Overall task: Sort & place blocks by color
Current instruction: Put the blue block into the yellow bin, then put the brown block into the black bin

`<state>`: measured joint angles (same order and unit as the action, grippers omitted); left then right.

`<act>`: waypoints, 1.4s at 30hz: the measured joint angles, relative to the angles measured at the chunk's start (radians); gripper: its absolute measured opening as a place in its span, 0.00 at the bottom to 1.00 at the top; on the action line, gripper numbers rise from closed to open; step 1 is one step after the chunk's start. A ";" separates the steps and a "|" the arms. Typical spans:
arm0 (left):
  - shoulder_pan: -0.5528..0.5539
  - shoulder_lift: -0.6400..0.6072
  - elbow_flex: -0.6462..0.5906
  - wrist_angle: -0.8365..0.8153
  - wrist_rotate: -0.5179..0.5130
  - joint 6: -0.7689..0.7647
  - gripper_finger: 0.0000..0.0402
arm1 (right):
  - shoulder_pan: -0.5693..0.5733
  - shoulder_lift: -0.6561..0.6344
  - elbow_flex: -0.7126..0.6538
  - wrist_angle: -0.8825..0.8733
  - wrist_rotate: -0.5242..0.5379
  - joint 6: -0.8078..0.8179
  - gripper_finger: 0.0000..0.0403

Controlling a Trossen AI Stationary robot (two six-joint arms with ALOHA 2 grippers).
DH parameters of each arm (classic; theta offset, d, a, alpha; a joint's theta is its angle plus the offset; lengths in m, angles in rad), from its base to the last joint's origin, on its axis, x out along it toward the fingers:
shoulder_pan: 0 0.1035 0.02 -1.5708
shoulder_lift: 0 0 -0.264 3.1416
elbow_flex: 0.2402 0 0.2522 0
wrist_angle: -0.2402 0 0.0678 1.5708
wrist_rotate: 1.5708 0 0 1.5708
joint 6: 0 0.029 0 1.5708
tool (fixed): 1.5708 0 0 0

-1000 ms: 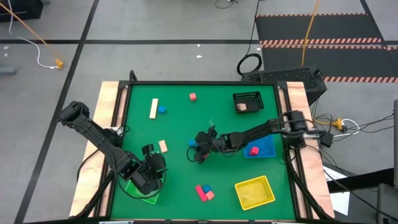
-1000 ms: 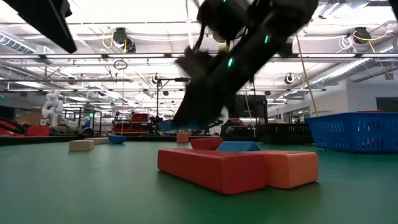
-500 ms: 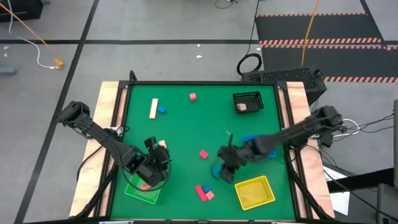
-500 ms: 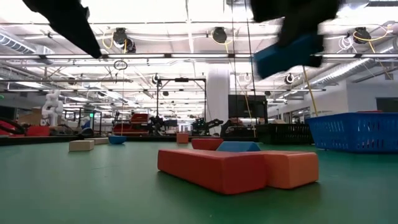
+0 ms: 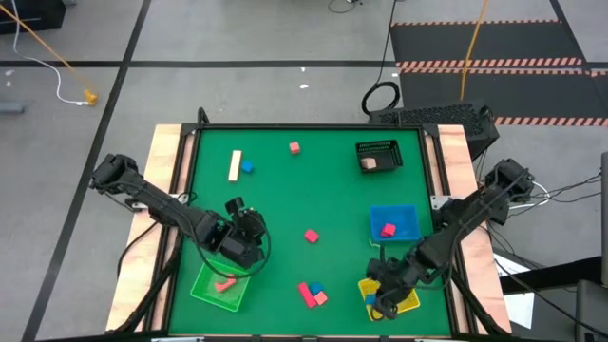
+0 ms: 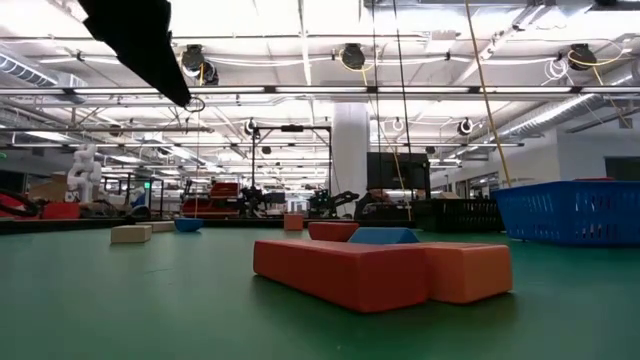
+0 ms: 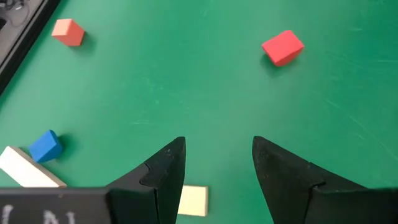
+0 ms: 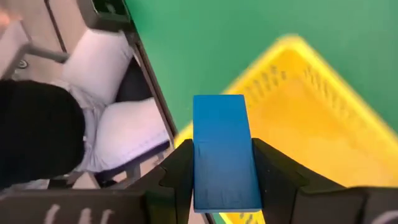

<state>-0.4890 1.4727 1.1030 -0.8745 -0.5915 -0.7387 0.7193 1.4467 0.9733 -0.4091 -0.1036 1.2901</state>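
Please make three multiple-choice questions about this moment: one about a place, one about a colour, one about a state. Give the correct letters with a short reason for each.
1. Above which tray is the right gripper?
A. square yellow mesh tray
B. square blue tray
C. black mesh basket

2. What colour is the small wooden block lying in the blue tray?
A. cream
B. blue
C. red

3. How is the left gripper?
A. shut on a cube
B. open, holding nothing
C. shut, empty

Answers:
1. A: the high view shows the gripper at the yellow tray, and the right wrist view shows the tray beneath it.
2. C: a red block shows on the blue tray's floor.
3. B: bare green table shows between its fingers.
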 joint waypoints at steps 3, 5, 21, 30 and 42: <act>0.007 0.000 -0.012 0.002 0.000 -0.002 0.46 | 0.021 0.000 -0.044 -0.005 -0.014 0.087 0.30; 0.009 0.000 -0.031 0.000 0.010 -0.003 0.46 | 0.029 0.000 -0.078 -0.003 -0.054 0.169 0.30; 0.095 0.000 -0.190 0.000 0.145 -0.280 0.46 | 0.026 -0.084 -0.183 0.039 -0.185 0.347 0.53; 0.154 0.000 -0.255 0.009 0.143 -0.644 0.46 | 0.015 -0.213 -0.183 0.070 0.029 0.268 0.53; 0.155 0.000 -0.277 0.107 0.171 -0.996 0.46 | -0.120 -0.267 -0.182 0.110 0.182 -0.155 0.53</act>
<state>-0.3337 1.4726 0.8261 -0.7680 -0.4206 -1.7344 0.5994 1.1797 0.7910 -0.2993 0.0780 1.1353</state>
